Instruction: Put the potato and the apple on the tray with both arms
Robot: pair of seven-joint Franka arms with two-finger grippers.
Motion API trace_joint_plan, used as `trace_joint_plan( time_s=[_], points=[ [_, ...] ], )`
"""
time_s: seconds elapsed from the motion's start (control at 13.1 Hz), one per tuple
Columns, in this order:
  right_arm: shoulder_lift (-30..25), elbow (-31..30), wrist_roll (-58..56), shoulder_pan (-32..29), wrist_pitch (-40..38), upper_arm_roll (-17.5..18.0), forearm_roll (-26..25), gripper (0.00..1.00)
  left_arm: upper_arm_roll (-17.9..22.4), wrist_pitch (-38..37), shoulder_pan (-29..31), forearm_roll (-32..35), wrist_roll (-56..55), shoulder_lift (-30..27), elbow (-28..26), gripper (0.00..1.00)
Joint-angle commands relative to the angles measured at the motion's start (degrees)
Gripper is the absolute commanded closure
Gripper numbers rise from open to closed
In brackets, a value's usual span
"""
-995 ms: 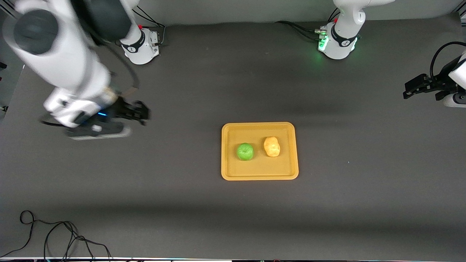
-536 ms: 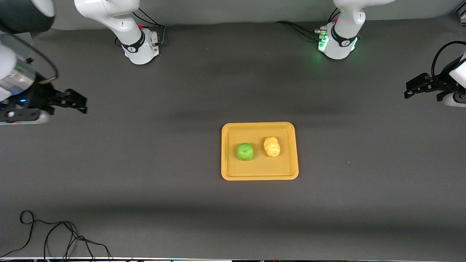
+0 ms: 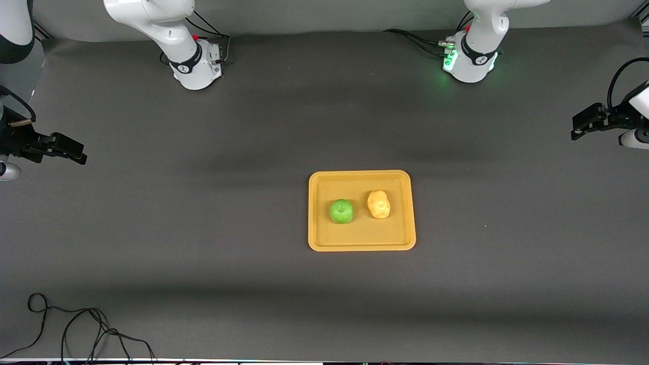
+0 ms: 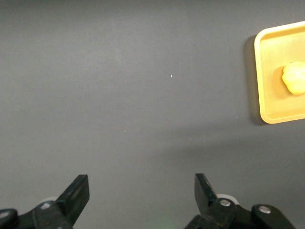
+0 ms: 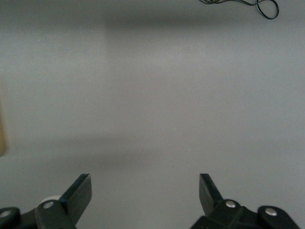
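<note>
Both claws released, nothing held. Left gripper [image 3: 583, 126] hangs over the bench edge at the left arm's end; right gripper [image 3: 68, 149] over the edge at the right arm's end, fingers [image 5: 78, 193] spread wide in its wrist view. Each is well apart from the tray [image 3: 314, 243].

Task things: apple [image 3: 341, 211] and potato [image 3: 379, 204] both sit inside the tray, just beside each other, not touching as far as I can tell. Potato toward the left arm's end, slightly farther from the front camera than the apple. Tray sits mid-bench.

Step judgement: placing looks done, arms parked clear. Next move, if any, calls only for holding off the tray; no regrasp needed. Risk is low: fruit could roll if the tray is bumped, but the rim should contain it.

View differences:
- Front view alone shows both fruits, both arm bases, and a loose cable [image 3: 76, 324] at the bench corner nearest the camera, right arm's end.
- Left wrist view catches a tray corner [image 4: 267, 114] and part of the potato [image 4: 294, 78]; no apple.
- Right wrist view shows bare bench, cable [image 5: 248, 5], and a sliver at the frame edge that may be the tray.
</note>
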Motion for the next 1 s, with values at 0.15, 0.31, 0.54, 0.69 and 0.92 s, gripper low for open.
trace_joint_plan(
  time_s=[0.15,0.31,0.54,0.69,0.92],
  points=[
    [-1.2,-1.4,-0.7,-2.0,0.9,0.3,3.3,0.0,-0.1,0.1,-0.1,0.8,1.0,-1.0,-0.5,0.02],
    [-1.3,-1.4,-0.5,-2.4,0.5,0.6,3.4,0.0,-0.1,0.1,-0.1,0.2,0.5,-0.9,-0.5,0.02],
    [-1.5,-1.8,0.3,-1.7,0.4,0.5,3.5,0.0,-0.2,0.2,-0.1,-0.3,0.3,-0.9,-0.5,0.02],
    [-1.4,-1.8,0.2,-1.7,0.3,0.5,3.5,0.0,-0.2,0.2,-0.1,-0.3,0.2,-0.9,-0.6,0.02],
    [-0.8,-1.0,-0.1,-1.7,0.2,0.4,3.4,0.0,-0.1,0.7,-0.1,-0.1,0.6,-0.9,-0.7,0.01]
  ],
)
